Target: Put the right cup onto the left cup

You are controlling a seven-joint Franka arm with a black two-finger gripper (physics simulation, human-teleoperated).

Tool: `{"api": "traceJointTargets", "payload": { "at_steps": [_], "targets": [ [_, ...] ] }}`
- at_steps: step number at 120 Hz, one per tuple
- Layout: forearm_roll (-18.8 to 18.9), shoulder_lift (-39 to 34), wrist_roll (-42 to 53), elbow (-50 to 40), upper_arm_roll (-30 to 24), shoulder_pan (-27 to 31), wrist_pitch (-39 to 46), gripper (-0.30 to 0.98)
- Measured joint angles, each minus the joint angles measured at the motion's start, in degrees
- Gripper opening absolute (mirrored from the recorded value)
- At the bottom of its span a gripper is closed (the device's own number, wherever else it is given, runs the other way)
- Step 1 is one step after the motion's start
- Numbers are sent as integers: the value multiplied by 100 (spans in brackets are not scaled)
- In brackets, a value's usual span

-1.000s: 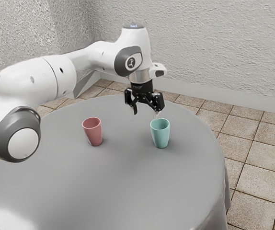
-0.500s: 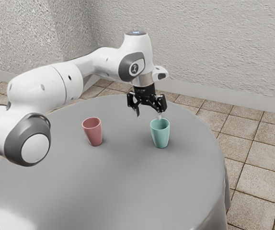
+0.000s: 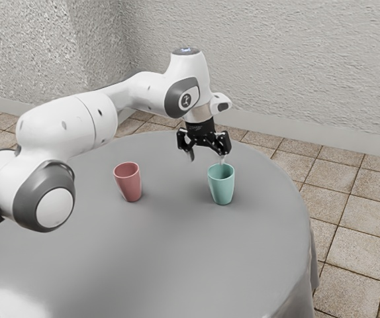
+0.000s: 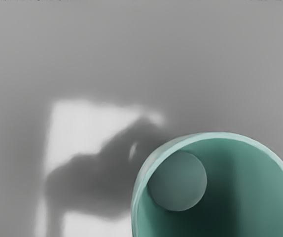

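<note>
Grey cloth covers the round table before us, smooth on top, with a bright sheen near the exterior view's lower left and folds hanging at the edge on the exterior view's right. Around it we see floor tiles, brownish and speckled, with dark joints. Behind rises a rough, pale wall, jutting forward on the exterior view's left, with a plain skirting along its foot.

Two cups stand upright on the cloth, well apart: the pink cup at the exterior view's left, the teal cup at its right. We have our gripper released, its fingers spread, pointing down, just above and beside the teal cup, with one fingertip near the rim.

From the wrist we look into the teal cup, down to its round bottom. Beside it, a dark shadow crosses a bright patch on the cloth.
</note>
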Motion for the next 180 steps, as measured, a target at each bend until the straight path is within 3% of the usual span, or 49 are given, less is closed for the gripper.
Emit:
{"api": "traceJointTargets", "payload": {
  "at_steps": [167,180],
  "targets": [
    [-4,527,-18,161,0,9,423,69],
    [-12,537,-1,158,1,9,461,62]
  ]
}}
